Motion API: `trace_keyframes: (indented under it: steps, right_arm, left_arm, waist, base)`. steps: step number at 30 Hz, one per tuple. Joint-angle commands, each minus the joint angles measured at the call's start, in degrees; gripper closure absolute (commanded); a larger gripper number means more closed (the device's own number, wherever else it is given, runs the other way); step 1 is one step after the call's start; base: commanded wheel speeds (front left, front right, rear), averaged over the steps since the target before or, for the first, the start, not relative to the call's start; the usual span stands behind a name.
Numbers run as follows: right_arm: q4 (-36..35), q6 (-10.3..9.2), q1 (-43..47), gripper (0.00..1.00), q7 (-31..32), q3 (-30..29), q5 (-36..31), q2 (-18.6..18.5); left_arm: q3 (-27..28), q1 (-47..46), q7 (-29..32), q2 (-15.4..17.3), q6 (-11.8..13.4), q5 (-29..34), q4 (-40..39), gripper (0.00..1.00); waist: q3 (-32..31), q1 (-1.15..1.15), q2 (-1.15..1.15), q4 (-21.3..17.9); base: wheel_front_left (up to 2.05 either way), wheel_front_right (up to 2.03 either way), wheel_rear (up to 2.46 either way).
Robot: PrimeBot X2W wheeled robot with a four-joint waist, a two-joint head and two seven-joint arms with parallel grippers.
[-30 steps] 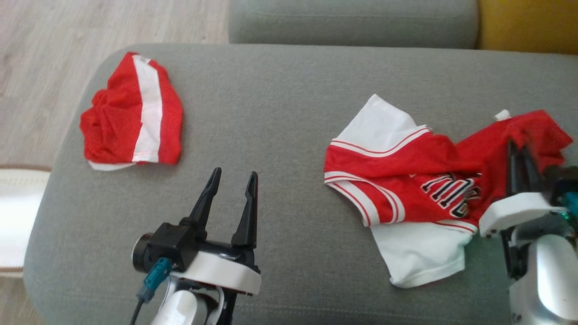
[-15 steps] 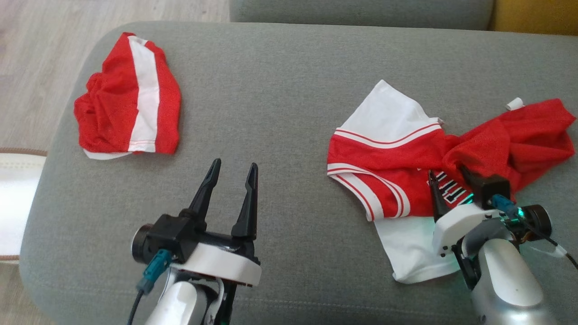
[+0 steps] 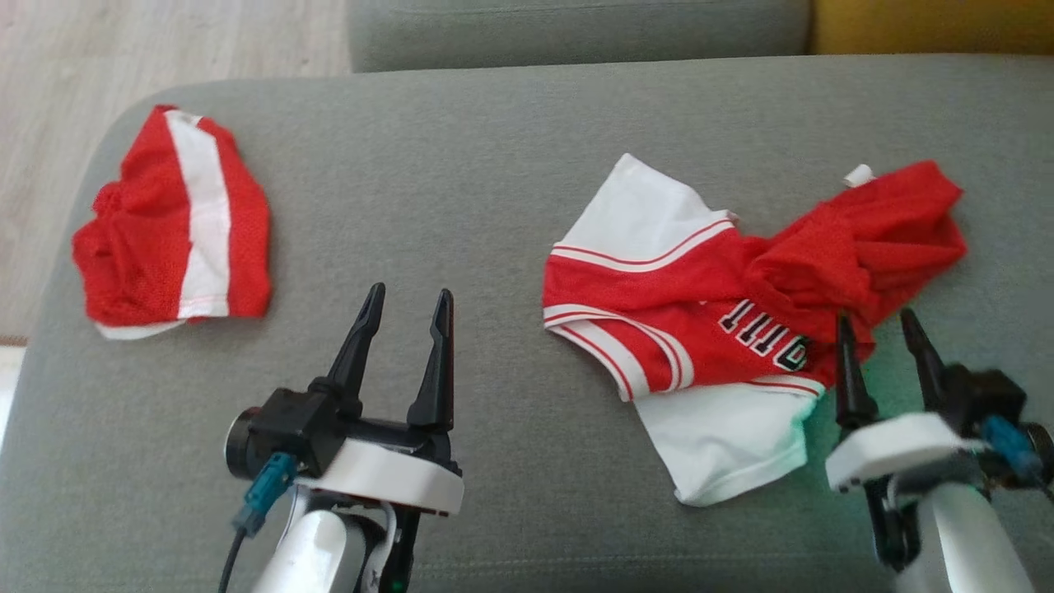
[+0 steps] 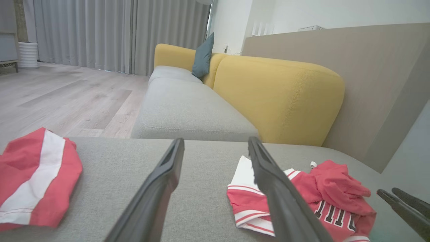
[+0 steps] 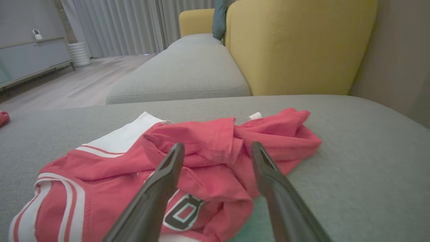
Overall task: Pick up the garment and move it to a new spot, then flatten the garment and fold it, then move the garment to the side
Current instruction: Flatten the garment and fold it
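Red jersey [image 3: 659,284] crumpled on grey sofa seat [image 3: 494,206]; left pincer [image 3: 411,290] and right pincer [image 3: 874,315] both apart; yellow backrest [image 4: 278,97], grey curtains [image 4: 100,33] behind.

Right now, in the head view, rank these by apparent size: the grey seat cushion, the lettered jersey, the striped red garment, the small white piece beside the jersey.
1. grey seat cushion
2. lettered jersey
3. striped red garment
4. small white piece, by far the smallest

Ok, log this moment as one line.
jersey: crumpled on sofa cushion, not flattened | left gripper: open, empty | right gripper: open, empty, tips at jersey's edge
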Motion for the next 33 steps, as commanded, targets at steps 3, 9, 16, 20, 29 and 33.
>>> trace_keyframes:
  steps: [3,9,16,20,29,33]
  right_arm:
    - [-7.15,0.42,2.95,0.0,-1.34,2.38,1.79,-0.25]
    - [-12.62,0.42,8.29,0.0,-1.85,4.47,3.53,-0.25]
    - [-16.23,0.42,9.15,0.0,-1.21,9.1,3.96,-0.25]
    - [-16.35,0.42,8.68,0.0,2.42,17.07,2.59,-0.25]
    - [-6.0,0.42,1.7,0.0,11.47,24.09,-5.57,-0.25]
    - [-1.24,0.42,-0.92,0.0,12.99,23.58,-9.65,-0.25]
  left_arm:
    - [2.03,-1.3,-0.29,0.06,0.03,0.3,-2.42,0.0]
    - [1.66,-1.48,-0.29,0.06,-0.26,0.4,-2.33,0.0]
    - [1.45,-1.6,-0.29,0.06,-0.58,0.68,-1.97,0.0]
    - [1.2,-1.68,-0.29,0.06,-0.64,0.59,-1.9,0.0]
    - [0.56,-1.97,-0.29,0.06,-0.45,0.17,-1.66,0.0]
    - [0.37,-2.0,-0.29,0.06,-0.29,0.05,-1.74,0.0]
  waist:
    - [-0.61,0.0,0.0,-1.91]
    - [-0.62,0.0,0.0,-2.61]
    - [-0.32,0.0,0.0,-0.8]
    - [0.05,0.0,0.0,0.84]
    - [0.81,0.0,0.0,4.69]
    - [1.18,0.0,0.0,5.91]
  base:
    - [0.0,0.0,0.0]
    - [0.0,0.0,0.0]
    - [0.0,0.0,0.0]
    - [0.0,0.0,0.0]
    - [0.0,0.0,0.0]
    - [0.0,0.0,0.0]
